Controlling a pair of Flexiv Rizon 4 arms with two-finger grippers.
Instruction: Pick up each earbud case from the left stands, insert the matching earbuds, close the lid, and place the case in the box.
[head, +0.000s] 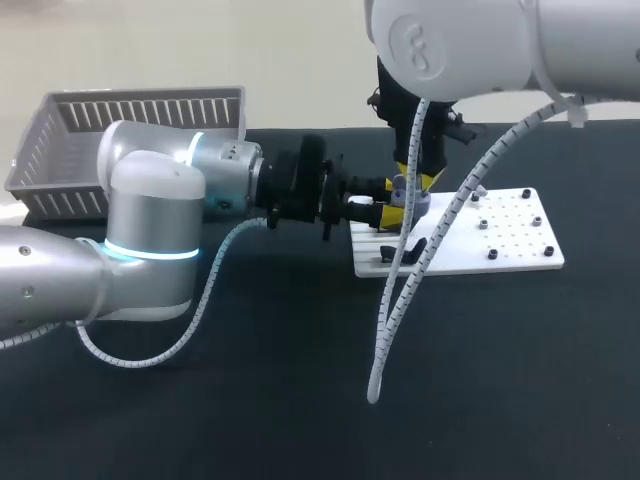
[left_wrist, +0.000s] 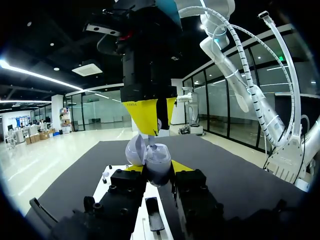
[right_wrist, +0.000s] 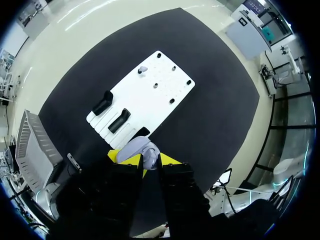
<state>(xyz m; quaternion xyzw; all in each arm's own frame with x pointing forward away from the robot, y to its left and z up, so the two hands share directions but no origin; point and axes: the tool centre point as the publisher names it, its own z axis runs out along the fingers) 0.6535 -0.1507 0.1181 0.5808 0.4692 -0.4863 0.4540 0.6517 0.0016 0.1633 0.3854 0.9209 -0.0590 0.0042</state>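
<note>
From the head view, the left end effector (head: 388, 208) reaches in sideways over the far-left corner of the white board (head: 500, 235) and meets the lavender earbud case (head: 415, 200). The right end effector (head: 413, 180) hangs straight down onto the case. A grey basket (head: 120, 140) sits at the surface's far left.

In the left wrist view, the left end effector (left_wrist: 158, 167) is clamped on the case (left_wrist: 158, 160), whose lid (left_wrist: 135, 150) stands open. The right end effector (left_wrist: 159, 122) is directly above it.

In the right wrist view, the case (right_wrist: 139, 148) lies just ahead of the right end effector (right_wrist: 148, 159). This end effector is mostly closed.
</note>
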